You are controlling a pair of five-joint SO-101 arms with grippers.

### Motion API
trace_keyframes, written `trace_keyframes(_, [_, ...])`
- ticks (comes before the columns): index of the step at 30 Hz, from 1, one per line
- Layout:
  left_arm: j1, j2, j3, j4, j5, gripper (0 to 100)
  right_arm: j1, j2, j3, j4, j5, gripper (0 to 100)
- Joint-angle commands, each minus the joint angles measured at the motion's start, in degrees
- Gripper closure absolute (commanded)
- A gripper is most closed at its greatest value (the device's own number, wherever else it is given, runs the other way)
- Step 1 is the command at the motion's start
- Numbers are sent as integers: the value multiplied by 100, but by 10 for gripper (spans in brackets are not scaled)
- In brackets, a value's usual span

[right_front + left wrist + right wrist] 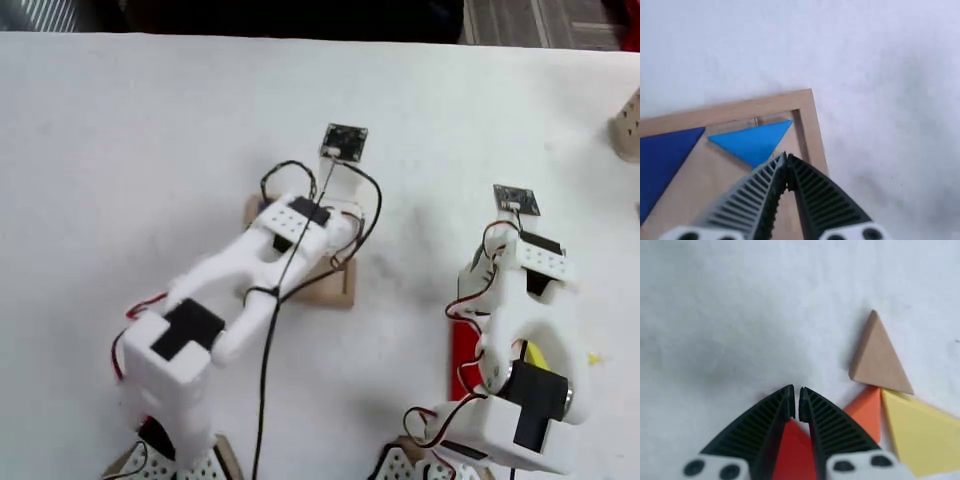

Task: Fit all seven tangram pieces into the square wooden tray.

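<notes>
The square wooden tray (810,125) holds a light blue triangle (752,142) in its corner and a dark blue triangle (662,160) beside it. My left gripper (786,158) is shut, its tips just over the light blue triangle's edge. In the high view the left arm covers most of the tray (335,290). My right gripper (795,391) is shut above a red piece (795,450) on the table. Beside it lie an orange piece (865,410), a yellow piece (920,435) and a tan triangle (877,357). The red piece (463,350) and the yellow piece (537,355) show under the right arm.
White tabletop all round. A perforated tan object (628,125) stands at the far right edge. The arm bases and their cables sit along the near edge. Open table lies left of and behind the tray.
</notes>
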Motion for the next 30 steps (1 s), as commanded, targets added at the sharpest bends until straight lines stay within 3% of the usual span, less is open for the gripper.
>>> trace_keyframes(1, [-75, -927, 202, 123, -97, 977, -57, -224, -18, -92, 79, 974])
trace_keyframes(10, [-110, -884, 1187, -941, -70, 977, -57, -224, -9, -92, 79, 974])
trace_keyframes(19, [-462, 189, 123, -958, -62, 977, -57, -224, -9, -92, 79, 974])
trace_keyframes(30, [31, 180, 44, -949, -105, 977, -57, -224, -9, -92, 79, 974])
